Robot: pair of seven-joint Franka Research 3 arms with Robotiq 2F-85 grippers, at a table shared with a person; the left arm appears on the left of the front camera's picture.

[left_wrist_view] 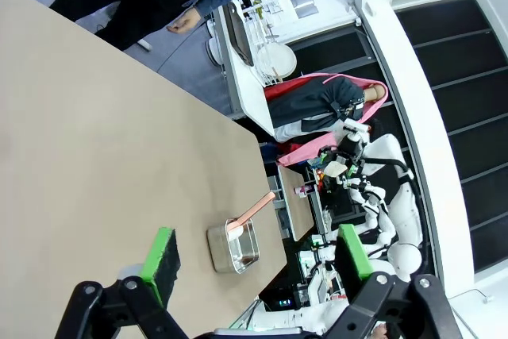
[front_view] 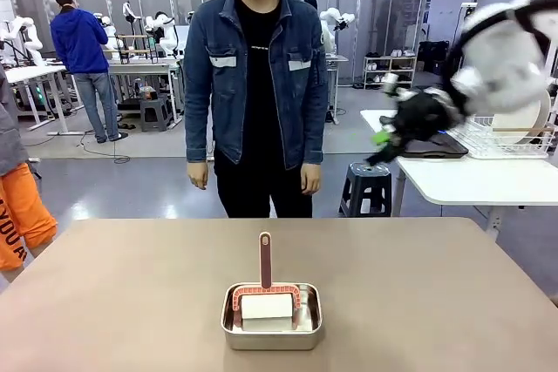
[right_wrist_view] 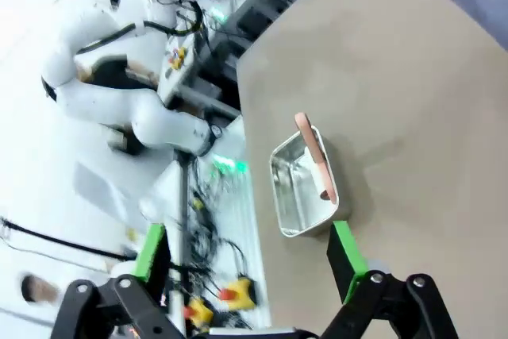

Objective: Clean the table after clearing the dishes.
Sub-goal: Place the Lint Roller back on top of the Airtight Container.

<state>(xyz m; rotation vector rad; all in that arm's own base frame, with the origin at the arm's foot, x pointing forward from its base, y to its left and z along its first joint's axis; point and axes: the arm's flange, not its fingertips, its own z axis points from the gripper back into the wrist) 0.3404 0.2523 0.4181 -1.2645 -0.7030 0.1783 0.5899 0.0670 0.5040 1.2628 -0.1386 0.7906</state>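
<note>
Listing the beige surface (front_view: 131, 302): bare of plates; at lower centre, a steel pan (front_view: 271, 317) holding a white-padded scrubber with a pink handle (front_view: 265, 259) standing upright. White side table (front_view: 471, 182) at right of frame carries a wire rack (front_view: 514, 138) and a dark tray (front_view: 434, 145). Right tool (front_view: 381, 147), blurred, upper right, fingers spread, empty. Left tool (left_wrist_view: 254, 260), out of front view, fingers spread, empty. Person (front_view: 255, 84) stands at top centre. Risk, judged: a hurried grab at the slim handle could tip the scrubber or slide the pan.
</note>
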